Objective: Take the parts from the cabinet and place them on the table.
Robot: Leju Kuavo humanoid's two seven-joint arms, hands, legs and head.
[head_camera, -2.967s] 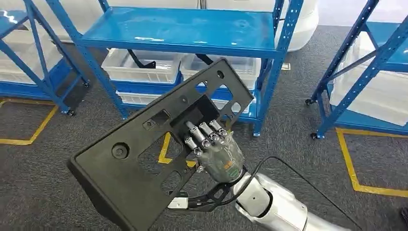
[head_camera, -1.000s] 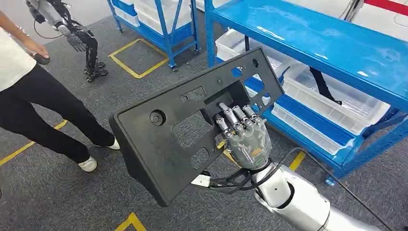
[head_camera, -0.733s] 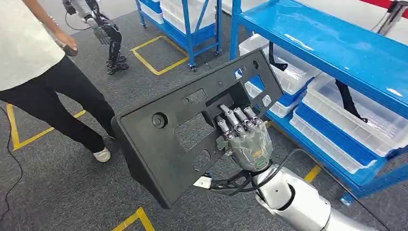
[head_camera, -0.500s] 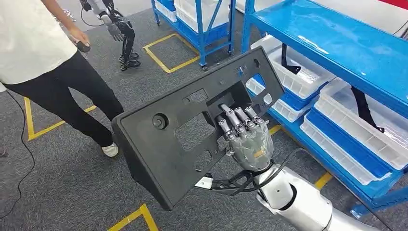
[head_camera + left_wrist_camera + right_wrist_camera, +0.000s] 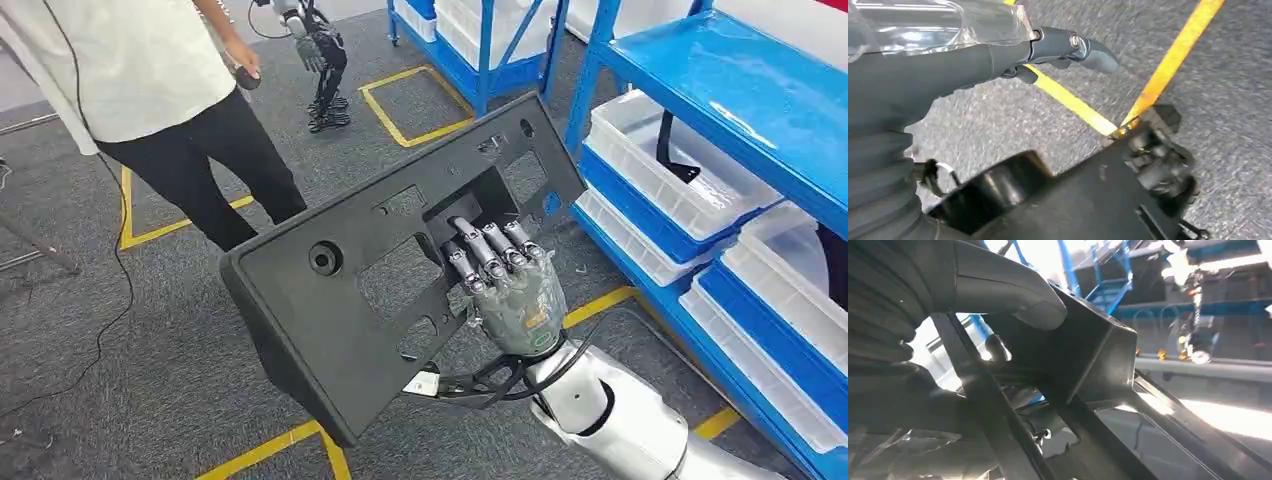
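A large black plastic panel (image 5: 370, 290) with several cut-outs and holes is held up, tilted, in the middle of the head view. My right hand (image 5: 510, 295) grips it from the near side, with the fingers (image 5: 485, 250) hooked through a rectangular opening. In the right wrist view the thumb (image 5: 998, 285) presses on the dark panel (image 5: 1088, 355). My left hand (image 5: 948, 55) hangs over grey carpet with its fingers stretched out and nothing in it.
A person in a white shirt and black trousers (image 5: 170, 90) stands at the upper left. Another robot (image 5: 320, 50) stands at the top. A blue rack (image 5: 720, 80) with white bins (image 5: 680, 170) runs along the right. Yellow tape (image 5: 270, 450) marks the carpet.
The whole view has swung: the blue rack slid off to the right and the person came into view at the upper left. The panel stays in my right hand.
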